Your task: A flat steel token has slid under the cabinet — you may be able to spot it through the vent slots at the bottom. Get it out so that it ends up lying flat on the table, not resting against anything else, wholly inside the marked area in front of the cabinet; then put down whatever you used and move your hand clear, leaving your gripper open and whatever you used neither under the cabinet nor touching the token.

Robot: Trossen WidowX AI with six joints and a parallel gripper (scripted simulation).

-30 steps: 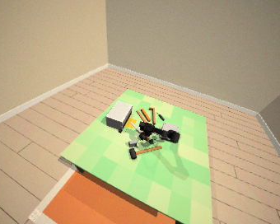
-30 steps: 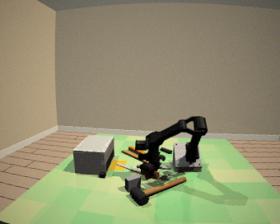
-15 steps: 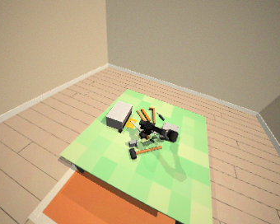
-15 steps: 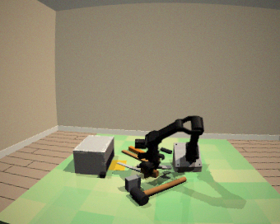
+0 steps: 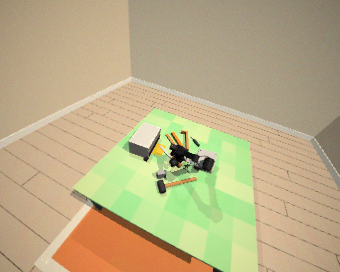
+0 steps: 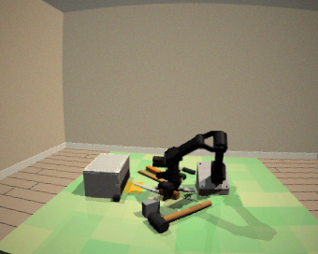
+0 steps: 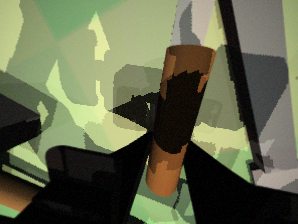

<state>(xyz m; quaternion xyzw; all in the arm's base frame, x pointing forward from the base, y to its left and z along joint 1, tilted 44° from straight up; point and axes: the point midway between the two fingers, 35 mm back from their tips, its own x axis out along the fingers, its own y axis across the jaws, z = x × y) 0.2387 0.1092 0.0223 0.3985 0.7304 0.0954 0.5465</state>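
My gripper (image 5: 176,162) (image 6: 168,192) (image 7: 167,138) is shut on the round wooden handle (image 6: 176,195) (image 7: 164,177) of a tool, low over the table. The tool's thin grey blade (image 5: 165,152) (image 6: 146,188) (image 7: 194,35) points toward the cabinet (image 5: 145,137) (image 6: 98,179), a pale grey box. The blade's tip is over or at the edge of the orange-yellow marked area (image 5: 158,151) (image 6: 136,190) in front of the cabinet. I cannot make out the token in any view; the space under the cabinet is dark.
A hammer (image 5: 183,182) (image 6: 188,211) lies toward the near side, beside a grey block (image 5: 161,174) (image 6: 151,206). Orange sticks (image 5: 176,138) (image 6: 153,169) and a short black piece (image 5: 195,142) (image 6: 189,171) lie behind the gripper. A small black object (image 5: 146,159) (image 6: 116,198) is at the cabinet's near corner.
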